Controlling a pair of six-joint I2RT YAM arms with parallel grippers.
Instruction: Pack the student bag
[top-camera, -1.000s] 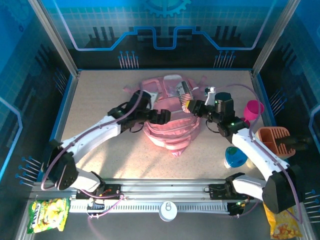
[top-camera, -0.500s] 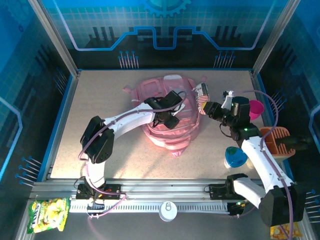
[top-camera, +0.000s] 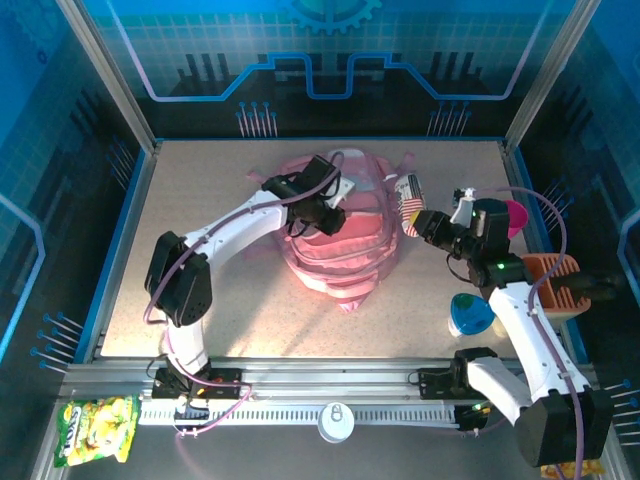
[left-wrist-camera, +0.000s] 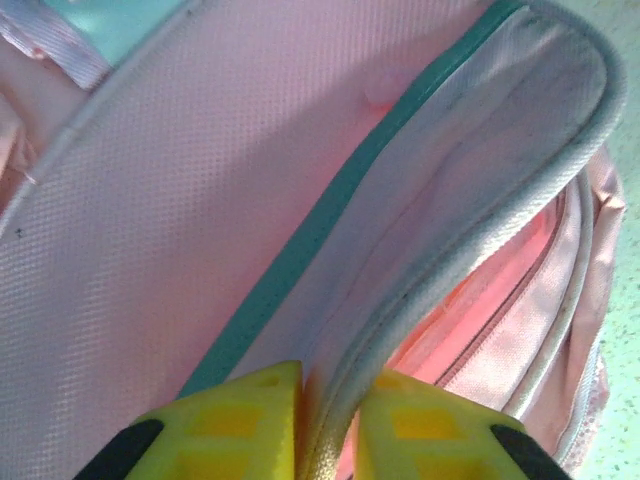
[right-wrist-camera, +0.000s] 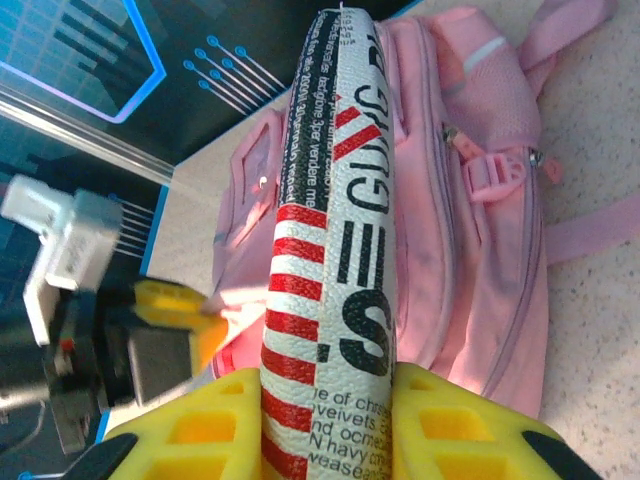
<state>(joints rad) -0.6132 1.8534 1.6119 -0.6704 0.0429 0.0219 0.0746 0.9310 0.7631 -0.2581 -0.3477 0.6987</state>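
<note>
Nearest, at the lower right of the top view, you have a blue round object (top-camera: 470, 314) and an orange holder (top-camera: 550, 282) lying well apart from the work, with no gripper on either. Moving up the frame, your right gripper (right-wrist-camera: 325, 395) is clamped narrowly on a white packet (right-wrist-camera: 335, 230) with red stripes and black lettering. It holds the packet on edge just beside the right flank of the student bag (top-camera: 340, 255), which lies in the middle of the table (top-camera: 200, 200). Judgement: the packet is poised there to go in once a mouth is available. Farther up, your left gripper (left-wrist-camera: 328, 400) has its yellow fingers (left-wrist-camera: 235, 410) pinched almost together on the bag's piped flap edge (left-wrist-camera: 480, 215), with fabric between the pads. Judgement: this hold is meant to lift the flap and open the compartment for the packet. Whether the opening is wide enough cannot be confirmed; the thin piping slipping out is the risk.
</note>
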